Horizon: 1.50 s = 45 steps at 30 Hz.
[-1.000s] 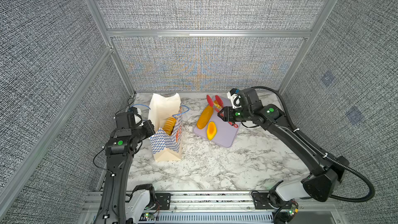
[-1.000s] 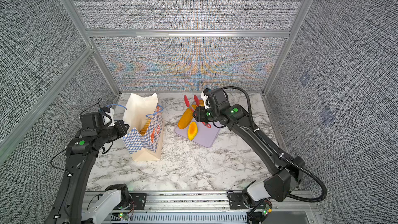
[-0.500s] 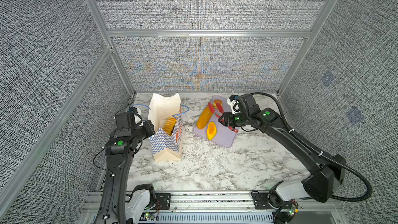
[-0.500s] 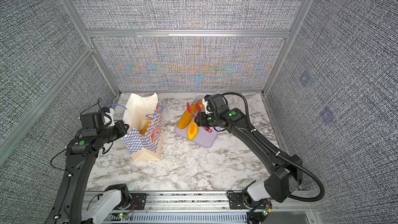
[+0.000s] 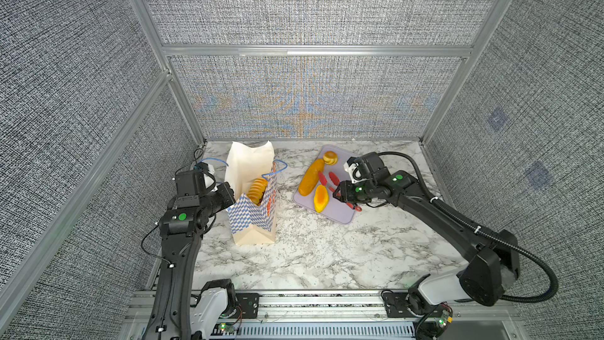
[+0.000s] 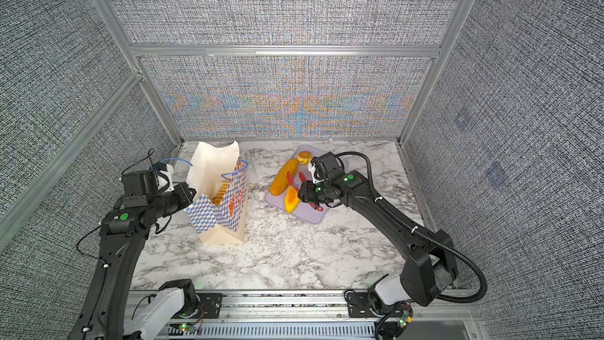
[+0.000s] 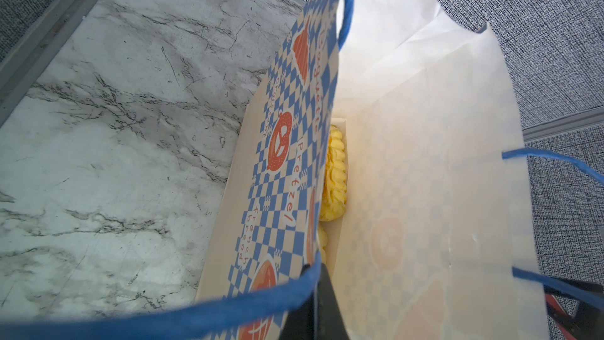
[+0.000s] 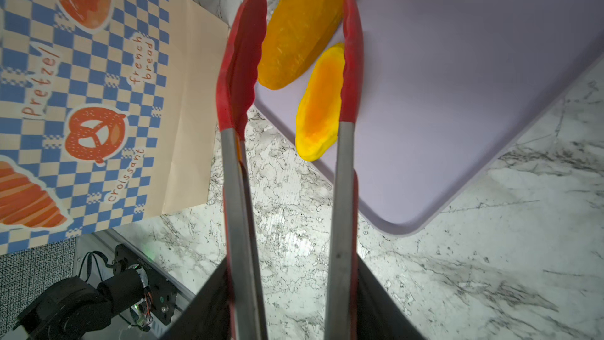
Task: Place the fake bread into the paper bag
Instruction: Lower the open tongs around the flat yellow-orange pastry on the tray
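Observation:
The paper bag (image 5: 251, 220) (image 6: 219, 217) stands open at the left with a ridged loaf (image 5: 256, 188) (image 7: 335, 174) of fake bread inside. My left gripper (image 5: 230, 191) (image 7: 313, 302) is shut on the bag's near wall by the rim. On the lavender tray (image 5: 340, 214) lie a long loaf (image 5: 312, 178) (image 8: 304, 27), a small oval bun (image 5: 321, 198) (image 8: 322, 106) and a round roll (image 5: 330, 157). My right gripper (image 5: 340, 192) (image 8: 294, 309) is part open around the arms of red tongs (image 5: 330, 181) (image 8: 242, 60). The tongs' tips stand apart, with the oval bun between them, close against one tip.
The tray (image 8: 457, 93) sits angled on the marble table (image 5: 320, 256), its near corner rounded. Mesh walls with aluminium posts close in the back and both sides. A metal rail (image 5: 327, 302) with the arm bases runs along the front edge.
My right arm has carried the tongs forward and down over the tray to the oval bun, uncovering the round roll at the back. The left arm and the bag have stayed still.

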Tool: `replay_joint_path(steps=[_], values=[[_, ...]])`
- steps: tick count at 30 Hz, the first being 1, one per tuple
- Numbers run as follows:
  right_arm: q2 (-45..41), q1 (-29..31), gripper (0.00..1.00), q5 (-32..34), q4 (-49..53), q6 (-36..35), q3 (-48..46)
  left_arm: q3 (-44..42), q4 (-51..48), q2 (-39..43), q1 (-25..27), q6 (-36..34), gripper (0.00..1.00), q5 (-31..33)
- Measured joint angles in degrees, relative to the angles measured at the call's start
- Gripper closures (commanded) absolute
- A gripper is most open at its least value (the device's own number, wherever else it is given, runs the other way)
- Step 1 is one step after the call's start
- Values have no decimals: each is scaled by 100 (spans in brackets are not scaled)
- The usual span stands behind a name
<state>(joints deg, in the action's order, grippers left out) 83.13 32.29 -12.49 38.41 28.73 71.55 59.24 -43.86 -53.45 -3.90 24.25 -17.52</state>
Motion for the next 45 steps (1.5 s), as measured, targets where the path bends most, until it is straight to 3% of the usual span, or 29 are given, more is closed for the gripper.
replay_joint_path(steps=[13,45], values=[[37,0,48,-142,-251,216,-616,0,22,-37,0,0,97,-22],[205,0,50,-319,-721,389,-1123,11,4,-31,0,2,97,-20]])
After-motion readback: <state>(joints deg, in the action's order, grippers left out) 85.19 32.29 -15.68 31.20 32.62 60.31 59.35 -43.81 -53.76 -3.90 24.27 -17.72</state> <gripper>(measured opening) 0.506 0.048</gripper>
